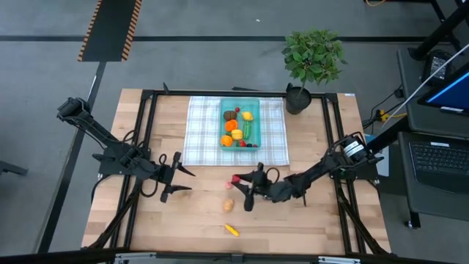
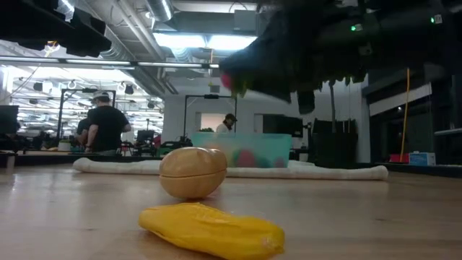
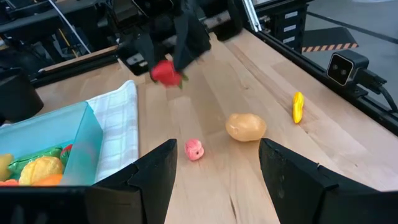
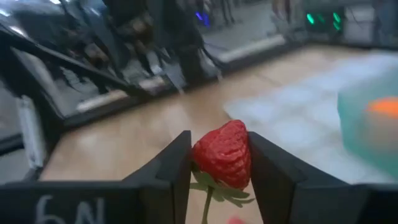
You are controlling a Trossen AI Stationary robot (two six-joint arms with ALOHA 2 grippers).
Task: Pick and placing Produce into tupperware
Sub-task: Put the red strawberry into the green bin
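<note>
My right gripper (image 1: 242,185) hangs over the wood table below the checked cloth, shut on a red strawberry (image 4: 222,154), which also shows as the strawberry (image 3: 165,73) in the left wrist view. On the bare wood lie a tan potato (image 1: 229,205), a yellow piece (image 1: 231,229) and a small pink piece (image 3: 194,149). The teal tupperware (image 1: 253,103) stands on the cloth and holds several pieces of produce. My left gripper (image 1: 182,180) waits open at the table's left, with nothing between its fingers. My right gripper pinches the strawberry's two sides (image 4: 200,157) between its two fingers (image 4: 177,163). The fingers come roughly level from the table's right side. The strawberry's green leaf end (image 4: 217,190) faces back toward the wrist. The fruit is lifted clear of the table.
A leafy potted plant (image 1: 311,62) stands at the table's far right corner. The white-and-grey checked cloth (image 1: 201,132) lies under the tupperware. A black frame rail (image 1: 337,147) runs along the table's sides. People stand in the room beyond the table (image 2: 107,124).
</note>
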